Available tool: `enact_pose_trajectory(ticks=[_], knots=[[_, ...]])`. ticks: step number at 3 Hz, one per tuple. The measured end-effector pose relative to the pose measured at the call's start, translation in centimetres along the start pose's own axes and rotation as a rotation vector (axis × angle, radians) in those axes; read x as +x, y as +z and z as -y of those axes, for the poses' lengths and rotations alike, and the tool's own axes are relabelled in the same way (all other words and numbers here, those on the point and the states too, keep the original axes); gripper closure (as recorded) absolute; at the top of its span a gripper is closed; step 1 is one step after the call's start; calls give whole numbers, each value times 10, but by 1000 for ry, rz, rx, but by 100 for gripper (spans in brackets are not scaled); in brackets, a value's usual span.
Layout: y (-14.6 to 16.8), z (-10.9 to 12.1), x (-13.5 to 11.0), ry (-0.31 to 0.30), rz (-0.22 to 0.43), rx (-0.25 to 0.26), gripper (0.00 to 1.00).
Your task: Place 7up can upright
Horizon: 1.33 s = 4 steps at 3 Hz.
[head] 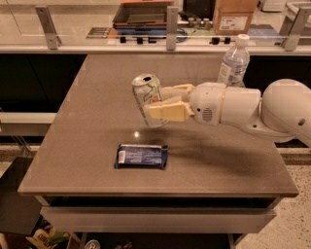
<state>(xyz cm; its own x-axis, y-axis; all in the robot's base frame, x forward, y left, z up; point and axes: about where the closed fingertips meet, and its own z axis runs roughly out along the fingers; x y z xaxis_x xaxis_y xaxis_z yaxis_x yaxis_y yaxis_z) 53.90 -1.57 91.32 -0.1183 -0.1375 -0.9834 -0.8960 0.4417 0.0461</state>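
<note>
Stretching across most of the view, a grey-brown counter point(87, 121) is carrying everything here, with its long front edge running along the bottom and a lower shelf showing beneath it. A white robot arm point(262, 109) is reaching in from the right edge, its rounded segments hanging over the right half of the counter and casting a soft shadow on the surface below.

Behind the counter, a railing with metal posts point(171, 26) is running along the back edge. Past it, a dark tray point(143, 14) and a cardboard box point(235, 17) are sitting on a farther surface.

A clear plastic water bottle point(233, 61) with a white cap is standing upright near the back right of the counter, just behind the arm. A flat dark-blue snack packet point(141, 156) is lying near the front edge, left of centre, well apart from the bottle.

The gripper point(153, 101) is hovering over the middle of the counter, pointing left. Its cream-coloured fingers point(167, 112) are clamping the 7up can point(146, 90) from both sides, one across the near side and one behind.

The can is sitting nearly upright in that grip, with its shiny top leaning slightly up and to the left and its green and red markings facing the camera. It is hanging above and behind the snack packet, and whether its base is touching the counter is not clear.
</note>
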Motion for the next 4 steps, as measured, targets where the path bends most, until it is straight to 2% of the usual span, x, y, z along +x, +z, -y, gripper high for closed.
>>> enact_pose_trajectory(ticks=[1, 4], knots=[[1, 8, 8, -10, 43, 15, 100], [2, 23, 38, 29, 74, 18, 100]])
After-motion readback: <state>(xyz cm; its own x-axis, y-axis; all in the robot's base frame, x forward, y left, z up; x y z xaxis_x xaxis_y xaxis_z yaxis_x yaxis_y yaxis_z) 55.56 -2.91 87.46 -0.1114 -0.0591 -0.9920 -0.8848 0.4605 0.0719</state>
